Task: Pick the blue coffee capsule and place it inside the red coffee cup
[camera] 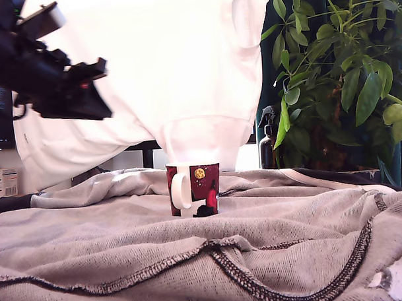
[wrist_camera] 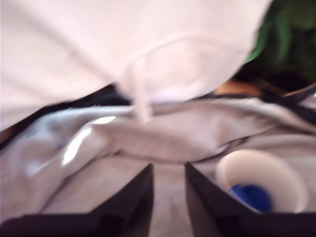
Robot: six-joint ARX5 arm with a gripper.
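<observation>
The blue coffee capsule (wrist_camera: pixel 251 197) is seen lying inside the red coffee cup (camera: pixel 193 189), which stands upright on a grey cloth (camera: pixel 191 256). The end effector (wrist_camera: pixel 168 197), slightly spread and empty, is held high at the exterior view's left, well apart from the cup. The placement is judged complete.

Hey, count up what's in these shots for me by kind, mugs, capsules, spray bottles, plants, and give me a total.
Mugs: 1, the red coffee cup
Capsules: 1, the blue coffee capsule, lying inside the cup
Spray bottles: 1, the dark spray bottle
Plants: 1, the leafy plant
Total: 4
</observation>
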